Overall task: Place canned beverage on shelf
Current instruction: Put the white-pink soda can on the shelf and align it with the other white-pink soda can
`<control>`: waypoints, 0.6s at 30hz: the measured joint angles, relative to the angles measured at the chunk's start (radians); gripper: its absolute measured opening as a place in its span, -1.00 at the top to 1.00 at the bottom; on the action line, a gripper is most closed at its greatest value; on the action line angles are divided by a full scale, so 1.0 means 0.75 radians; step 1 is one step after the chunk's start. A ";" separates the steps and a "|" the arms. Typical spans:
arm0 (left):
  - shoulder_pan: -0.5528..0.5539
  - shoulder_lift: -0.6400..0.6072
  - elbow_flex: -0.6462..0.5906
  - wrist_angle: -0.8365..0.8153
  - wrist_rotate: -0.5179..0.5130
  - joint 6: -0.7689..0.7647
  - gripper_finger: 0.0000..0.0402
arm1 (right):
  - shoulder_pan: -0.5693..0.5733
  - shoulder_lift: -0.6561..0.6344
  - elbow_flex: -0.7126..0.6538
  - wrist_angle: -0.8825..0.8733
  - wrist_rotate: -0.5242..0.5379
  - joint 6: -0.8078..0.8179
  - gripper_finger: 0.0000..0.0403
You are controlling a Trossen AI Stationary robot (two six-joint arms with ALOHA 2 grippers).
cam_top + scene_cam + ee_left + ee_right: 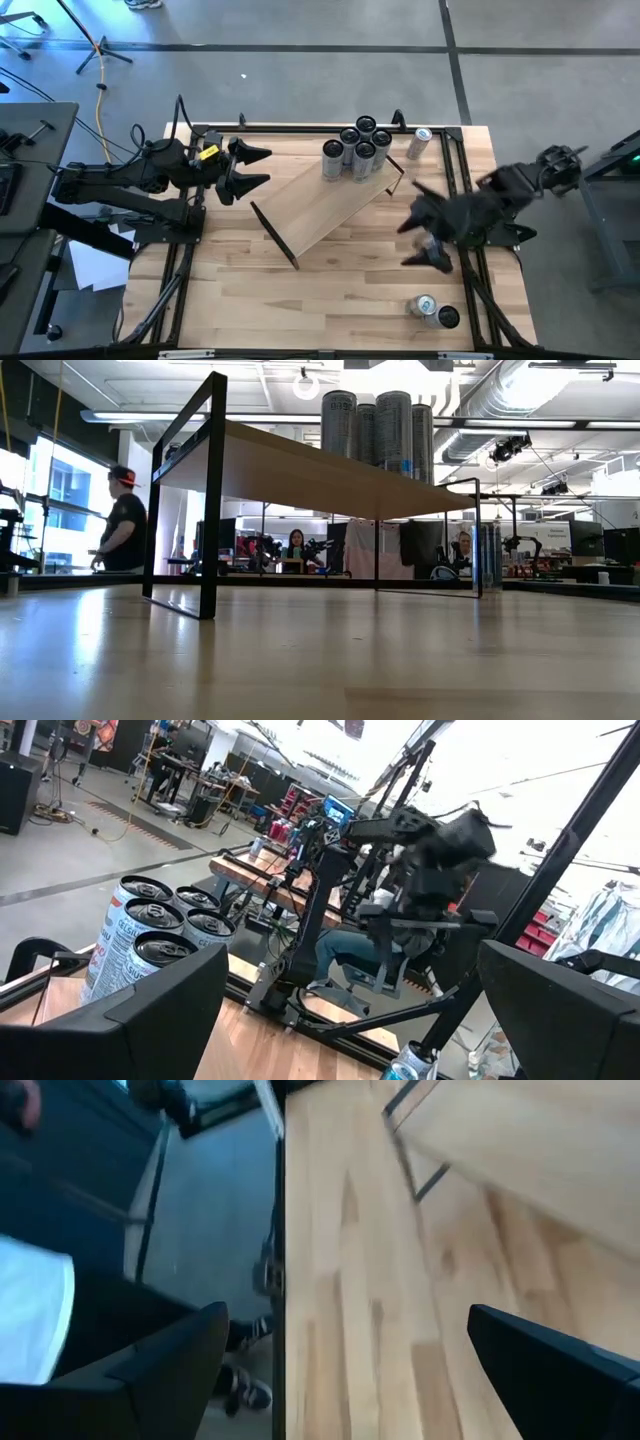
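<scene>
The right pincer (428,240) hung with its fingers spread wide and nothing between them, above the counter (240,290) just off the shelf's right end. The left pincer (250,170) was likewise spread wide and empty, above the counter's far left part, pointing toward the shelf (325,205). The shelf lay slantwise across the middle of the counter, and a cluster of five cans (357,148) stood upright on its far end. One can (419,142) stood upright on the counter just beyond that end, and two cans (434,310) stood near the counter's near right corner, well apart from the shelf.
</scene>
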State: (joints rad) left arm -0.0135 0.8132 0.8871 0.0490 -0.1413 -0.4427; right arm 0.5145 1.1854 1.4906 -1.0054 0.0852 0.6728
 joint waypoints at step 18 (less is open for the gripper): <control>0.000 0.000 0.000 0.000 0.000 0.000 -0.99 | 0.722 0.212 0.001 -0.336 0.308 0.912 -0.97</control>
State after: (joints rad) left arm -0.0135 0.8135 0.8871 0.0490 -0.1413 -0.4427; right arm 1.0558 1.3448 1.4910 -1.2572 0.3160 1.3564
